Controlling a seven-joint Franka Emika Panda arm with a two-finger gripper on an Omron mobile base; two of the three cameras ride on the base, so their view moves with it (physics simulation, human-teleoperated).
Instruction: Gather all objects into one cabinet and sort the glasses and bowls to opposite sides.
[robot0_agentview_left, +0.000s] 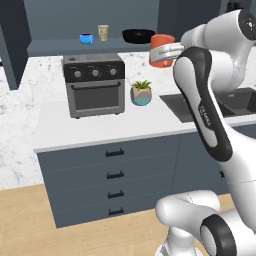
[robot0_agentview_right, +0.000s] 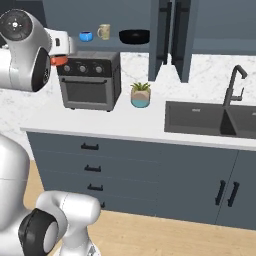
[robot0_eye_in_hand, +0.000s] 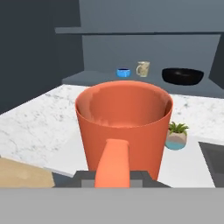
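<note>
My gripper (robot0_agentview_left: 169, 50) is shut on the orange cup (robot0_agentview_left: 161, 51), held in the air above the counter, right of the toaster oven. In the hand view the orange cup (robot0_eye_in_hand: 124, 124) stands upright and close, its handle between my gripper's (robot0_eye_in_hand: 113, 177) jaws. A sliver of the orange cup (robot0_agentview_right: 60, 61) shows under the hand in the right base view. On the cabinet's shelf (robot0_agentview_left: 55, 47) sit the small blue bowl (robot0_agentview_left: 86, 38), the beige cup (robot0_agentview_left: 103, 32) and the wide black bowl (robot0_agentview_left: 138, 35), left to right. The blue bowl (robot0_eye_in_hand: 124, 72), beige cup (robot0_eye_in_hand: 142, 69) and black bowl (robot0_eye_in_hand: 182, 75) lie beyond the held cup.
A dark toaster oven (robot0_agentview_left: 94, 85) stands on the white counter (robot0_agentview_left: 100, 130) under the shelf. A potted plant (robot0_agentview_left: 141, 93) is to its right, then a dark sink (robot0_agentview_right: 200, 117) with a black faucet (robot0_agentview_right: 234, 85). Tall cabinet panels (robot0_agentview_right: 170, 35) hang right of the shelf. Drawers (robot0_agentview_left: 115, 172) are below.
</note>
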